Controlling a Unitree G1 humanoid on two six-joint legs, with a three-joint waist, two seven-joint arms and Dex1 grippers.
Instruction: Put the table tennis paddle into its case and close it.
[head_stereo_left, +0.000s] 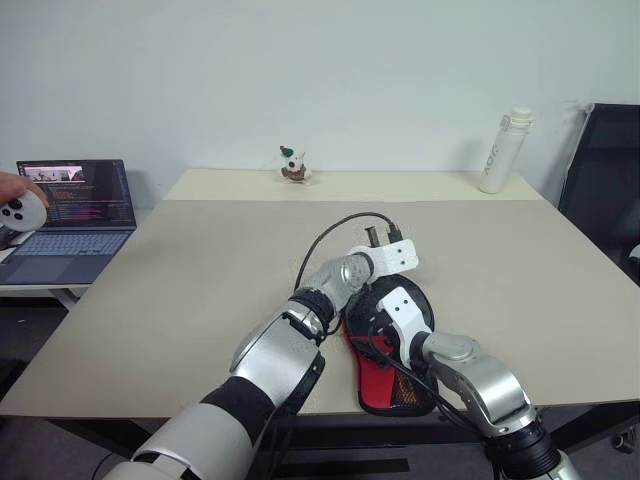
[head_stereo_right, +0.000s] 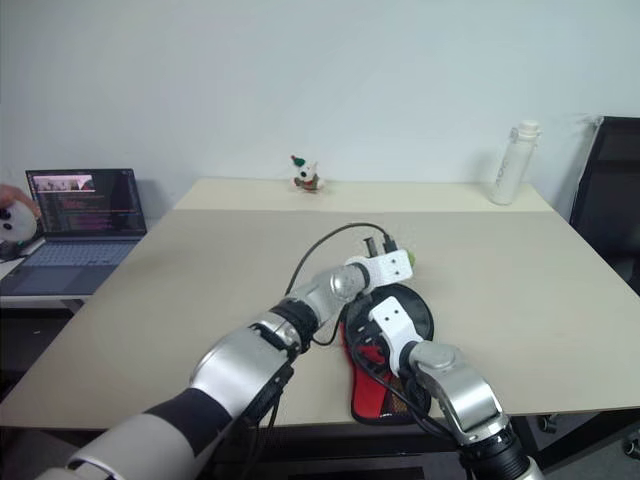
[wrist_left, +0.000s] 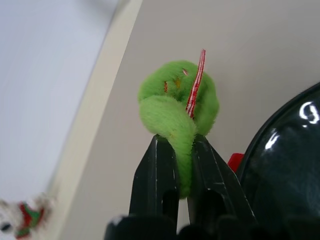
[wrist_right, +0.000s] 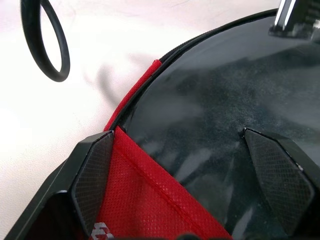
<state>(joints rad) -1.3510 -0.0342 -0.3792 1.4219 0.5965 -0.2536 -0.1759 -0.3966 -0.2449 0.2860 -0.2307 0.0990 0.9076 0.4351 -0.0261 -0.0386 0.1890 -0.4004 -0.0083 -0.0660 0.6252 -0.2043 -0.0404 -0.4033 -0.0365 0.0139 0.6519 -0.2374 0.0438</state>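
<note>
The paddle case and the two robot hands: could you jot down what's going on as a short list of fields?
case: black and red case lies flat near the table's front edge
zip tag: fuzzy green zip tag pinched between the left gripper's fingers
left gripper: shut on the tag, beyond the case's round end
right gripper: right gripper open, fingers spread over the case's black and red face
also on table: white bottle and small figurine at the far edge
beside table: open laptop and a person's hand

Both arms crowd the case (head_stereo_left: 392, 345) at the near edge; the table (head_stereo_left: 200, 270) beyond lies open.
</note>
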